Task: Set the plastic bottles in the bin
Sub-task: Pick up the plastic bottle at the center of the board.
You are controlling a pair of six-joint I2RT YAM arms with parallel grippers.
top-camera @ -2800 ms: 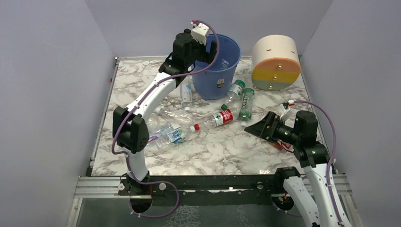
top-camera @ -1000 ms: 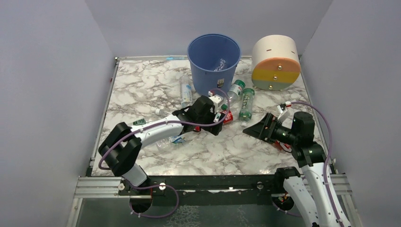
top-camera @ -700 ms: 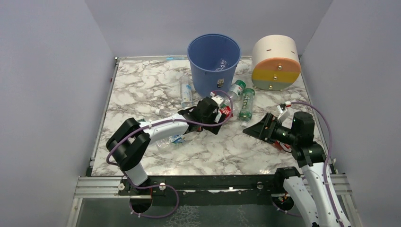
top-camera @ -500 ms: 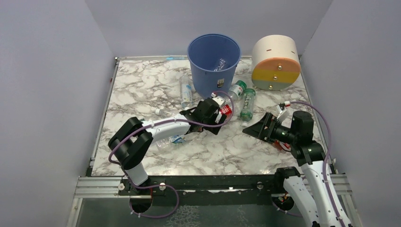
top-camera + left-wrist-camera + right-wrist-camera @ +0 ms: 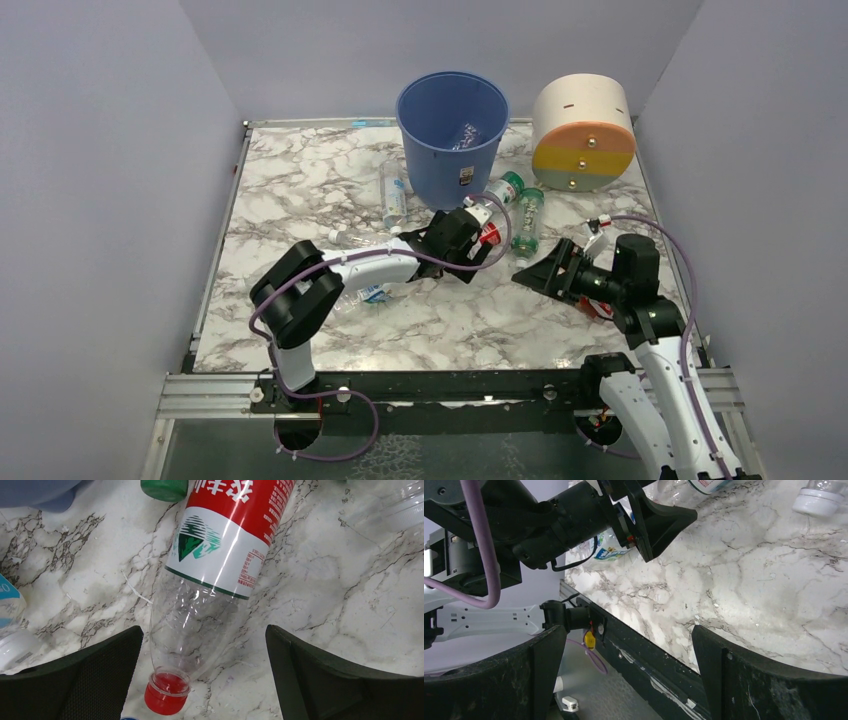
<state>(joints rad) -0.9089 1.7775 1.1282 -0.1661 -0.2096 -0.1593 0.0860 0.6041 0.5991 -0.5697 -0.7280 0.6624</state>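
Observation:
A clear plastic bottle with a red and white label (image 5: pixel 220 545) and a red cap (image 5: pixel 166 694) lies on the marble. My left gripper (image 5: pixel 205 672) is open just above its neck, one finger on each side, not touching it. From above, the left gripper (image 5: pixel 476 250) covers most of this bottle (image 5: pixel 490 234). The blue bin (image 5: pixel 452 135) stands at the back with one bottle (image 5: pixel 468 132) inside. Two green-capped bottles (image 5: pixel 527 220) (image 5: pixel 505 186) lie right of the bin's foot, and a blue-labelled one (image 5: pixel 393 196) lies to its left. My right gripper (image 5: pixel 545 272) hangs open and empty.
The cream drum with orange and yellow bands (image 5: pixel 583 132) stands right of the bin. Another clear bottle (image 5: pixel 368 291) lies partly under my left forearm. In the right wrist view, my right gripper (image 5: pixel 629 665) looks over the table's near edge (image 5: pixel 634 645).
My left arm came down from the bin to the red-labelled bottle and over the last second slid right along it, staying open. The right arm has barely moved.

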